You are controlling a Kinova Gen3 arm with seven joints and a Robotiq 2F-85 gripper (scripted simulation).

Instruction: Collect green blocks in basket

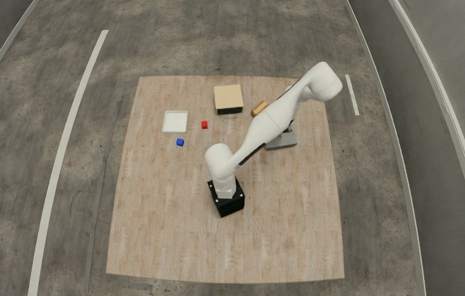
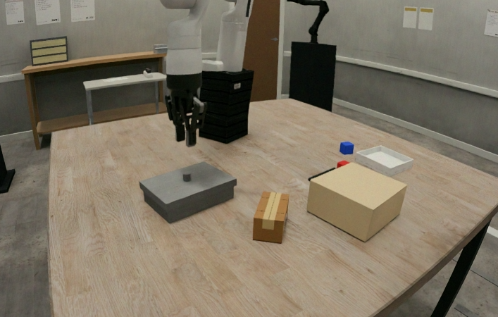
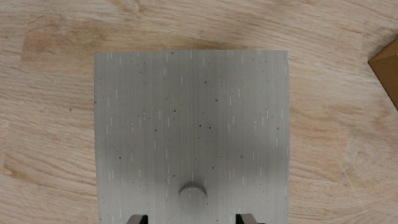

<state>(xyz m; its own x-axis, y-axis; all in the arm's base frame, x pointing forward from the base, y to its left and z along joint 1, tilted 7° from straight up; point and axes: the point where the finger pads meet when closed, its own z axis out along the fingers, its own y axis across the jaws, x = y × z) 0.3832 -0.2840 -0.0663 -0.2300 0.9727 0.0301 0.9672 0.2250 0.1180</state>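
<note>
My gripper [image 2: 185, 139] [image 3: 192, 219] is open and empty, with its fingers partly apart, above the closed metal box [image 2: 203, 203]. The grey lid [image 2: 210, 177] [image 3: 190, 115] lies on the box; its round knob [image 2: 187, 177] [image 3: 192, 199] shows between the fingertips in the wrist view, below them in height. The light wooden cabinet [image 1: 228, 96] [image 2: 356, 187] has a dark front; a thin black bar [image 2: 321, 173] shows beside it, and I cannot tell whether its drawer is fully shut. The white basket [image 1: 175, 111] [image 2: 372, 165] looks empty. No green block is visible.
A brown cardboard box [image 1: 259, 108] [image 2: 268, 232] [image 3: 387, 70] stands between the metal box and the cabinet. A red block [image 1: 204, 124] [image 2: 343, 163] lies between cabinet and basket. A blue block [image 1: 179, 142] [image 2: 346, 147] lies near the basket.
</note>
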